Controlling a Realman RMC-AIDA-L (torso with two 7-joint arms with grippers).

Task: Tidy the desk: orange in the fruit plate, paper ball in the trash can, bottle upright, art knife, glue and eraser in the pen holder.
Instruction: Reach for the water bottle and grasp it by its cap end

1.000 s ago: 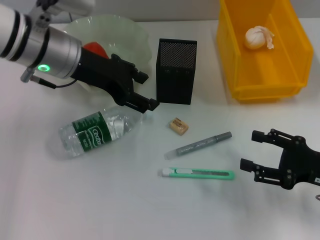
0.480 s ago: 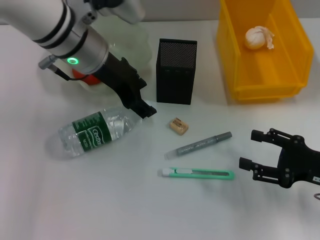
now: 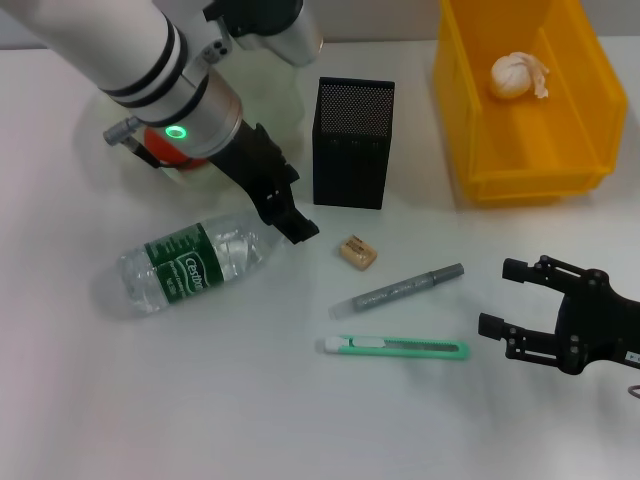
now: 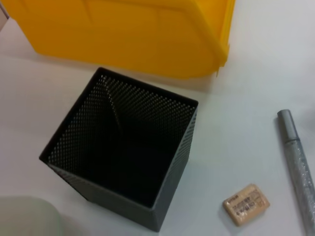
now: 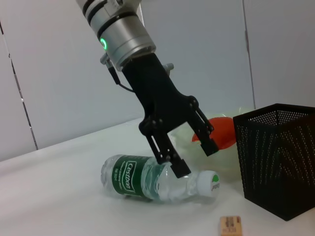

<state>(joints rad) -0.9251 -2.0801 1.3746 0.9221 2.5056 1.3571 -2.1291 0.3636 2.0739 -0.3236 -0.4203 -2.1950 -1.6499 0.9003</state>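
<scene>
**Left fingers poised over fallen bottle; nothing yet gripped**

The left gripper (image 3: 290, 215) hangs with its fingers (image 5: 173, 160) spread apart and holding nothing, as the right wrist view shows plainly. Directly below and between them lies the small clear plastic water bottle with green label and white cap (image 3: 190, 267), on its side on the white tabletop (image 3: 200, 400), its neck end nearest the fingertips.

Beyond the fingers stands the tall black mesh pen holder (image 3: 352, 142). The tiny tan eraser block (image 3: 357, 252), the slim grey glue stick (image 3: 398, 290) and the mint-green art knife (image 3: 396, 347) lie loose on the far side of the fingers from the bottle. The orange-red fruit (image 5: 216, 132) sits behind the arm, apparently already in the pale green bowl (image 3: 280, 95). The crumpled white paper ball (image 3: 516, 74) rests in the yellow bin (image 3: 470, 120).

The right gripper (image 3: 520, 300) waits open and empty near the knife.

Assessment: the bottle appears thin-walled, light, smooth and free to roll; a squeeze on the body will likely dent it. The stiffer shoulder just behind the cap looks the sounder hold for tipping it upright.
</scene>
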